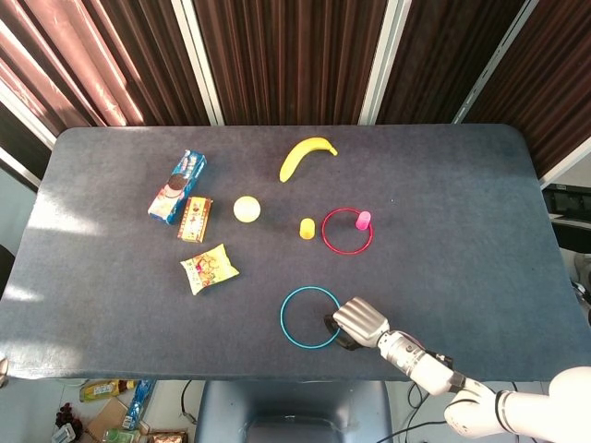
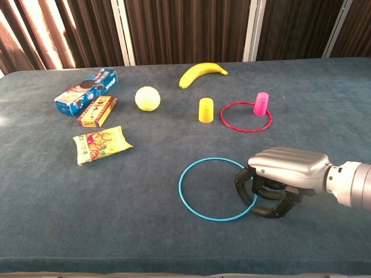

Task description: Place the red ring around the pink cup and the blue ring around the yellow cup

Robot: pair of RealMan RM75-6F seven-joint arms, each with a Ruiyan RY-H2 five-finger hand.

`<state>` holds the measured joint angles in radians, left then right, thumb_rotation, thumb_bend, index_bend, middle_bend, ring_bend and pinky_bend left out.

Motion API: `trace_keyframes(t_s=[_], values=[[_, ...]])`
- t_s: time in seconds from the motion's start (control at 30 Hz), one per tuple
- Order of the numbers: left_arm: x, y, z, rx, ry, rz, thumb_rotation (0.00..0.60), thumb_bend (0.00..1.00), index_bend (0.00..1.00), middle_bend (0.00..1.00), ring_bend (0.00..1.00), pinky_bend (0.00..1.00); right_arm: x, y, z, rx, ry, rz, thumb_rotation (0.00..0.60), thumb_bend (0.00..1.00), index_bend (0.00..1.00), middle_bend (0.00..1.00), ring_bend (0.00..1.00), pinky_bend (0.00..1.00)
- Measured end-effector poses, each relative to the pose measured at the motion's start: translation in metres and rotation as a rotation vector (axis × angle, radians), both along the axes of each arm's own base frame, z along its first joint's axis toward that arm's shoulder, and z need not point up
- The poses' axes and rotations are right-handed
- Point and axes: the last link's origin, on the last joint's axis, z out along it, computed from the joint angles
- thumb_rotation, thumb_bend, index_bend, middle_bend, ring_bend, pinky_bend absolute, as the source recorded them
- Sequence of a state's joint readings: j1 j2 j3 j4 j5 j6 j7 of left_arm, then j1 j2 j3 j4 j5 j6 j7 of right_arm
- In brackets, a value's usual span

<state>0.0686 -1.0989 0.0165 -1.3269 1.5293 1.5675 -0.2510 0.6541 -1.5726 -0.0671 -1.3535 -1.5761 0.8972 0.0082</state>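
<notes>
Banana (image 1: 307,156), ball (image 1: 246,209), blue cookie box (image 1: 177,186), small carton (image 1: 195,219), snack bag (image 1: 210,269).

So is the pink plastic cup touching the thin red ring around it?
Cannot tell: in the chest view the pink cup overlaps the red ring's far edge.
</notes>
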Motion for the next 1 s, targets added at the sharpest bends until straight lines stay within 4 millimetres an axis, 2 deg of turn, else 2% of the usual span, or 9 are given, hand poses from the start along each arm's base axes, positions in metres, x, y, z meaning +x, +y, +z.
trace_keyframes(t_s=[0.67, 0.87, 1.0], values=[[0.000, 0.001, -0.001, -0.004, -0.001, 0.000, 0.600, 0.42, 0.02, 0.00, 0.00, 0.13, 0.004, -0.005, 0.004, -0.039, -0.021, -0.006, 0.600, 0.50, 0.88, 1.00, 1.00, 1.00], [0.001, 0.001, -0.001, -0.009, 0.001, -0.002, 0.600, 0.42, 0.02, 0.00, 0.00, 0.13, 0.016, -0.019, 0.010, -0.076, -0.067, -0.026, 0.600, 0.51, 0.89, 1.00, 1.00, 1.00], [0.003, 0.001, -0.001, -0.011, 0.003, -0.006, 0.600, 0.42, 0.02, 0.00, 0.00, 0.13, 0.029, -0.040, 0.011, -0.113, -0.099, -0.053, 0.600, 0.52, 0.89, 1.00, 1.00, 1.00]])
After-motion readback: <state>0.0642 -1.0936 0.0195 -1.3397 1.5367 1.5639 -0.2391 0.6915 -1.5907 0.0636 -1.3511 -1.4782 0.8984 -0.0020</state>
